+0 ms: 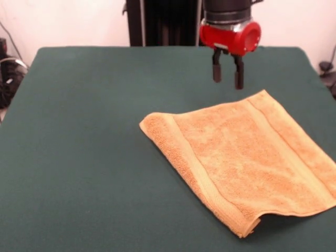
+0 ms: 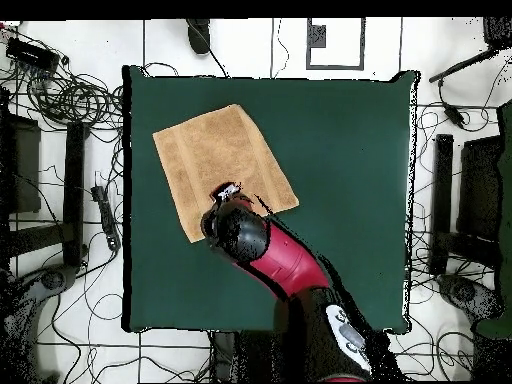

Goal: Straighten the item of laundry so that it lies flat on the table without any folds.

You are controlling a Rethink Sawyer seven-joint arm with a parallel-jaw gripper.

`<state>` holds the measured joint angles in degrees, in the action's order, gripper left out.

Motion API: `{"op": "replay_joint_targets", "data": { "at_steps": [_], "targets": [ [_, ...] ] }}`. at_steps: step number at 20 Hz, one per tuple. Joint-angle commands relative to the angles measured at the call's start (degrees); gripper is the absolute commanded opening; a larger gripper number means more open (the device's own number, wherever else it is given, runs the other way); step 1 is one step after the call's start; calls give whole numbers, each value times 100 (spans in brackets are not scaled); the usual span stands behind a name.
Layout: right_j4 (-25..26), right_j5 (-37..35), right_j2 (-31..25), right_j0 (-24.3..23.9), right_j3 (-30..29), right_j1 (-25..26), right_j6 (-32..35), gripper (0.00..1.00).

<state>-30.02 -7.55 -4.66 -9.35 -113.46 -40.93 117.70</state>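
Towel (image 1: 247, 163) lies spread near the table's (image 1: 79, 157) front right corner, one near corner lifted in a small fold, so behind it my gripper (image 1: 227, 73) hangs empty, fingers parted, above its far edge.

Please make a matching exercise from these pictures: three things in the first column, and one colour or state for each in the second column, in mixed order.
Things:
1. towel
2. table
3. gripper

Colour or state:
A. dark green, under everything
B. open, above the table, holding nothing
C. orange-tan, spread out, one near corner lifted in the front view

Pairs: 1-C, 2-A, 3-B
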Motion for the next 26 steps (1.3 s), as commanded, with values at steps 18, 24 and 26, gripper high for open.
{"op": "replay_joint_targets", "data": {
  "at_steps": [18, 24, 26],
  "targets": [
    [-255, 603, -1100, -330, 2452, 2594, 860, 100],
    [-421, -84, -945, -97, 2809, 2899, 881, 100],
    [-446, -481, -880, -75, 2866, 2941, 892, 100]
  ]
}}
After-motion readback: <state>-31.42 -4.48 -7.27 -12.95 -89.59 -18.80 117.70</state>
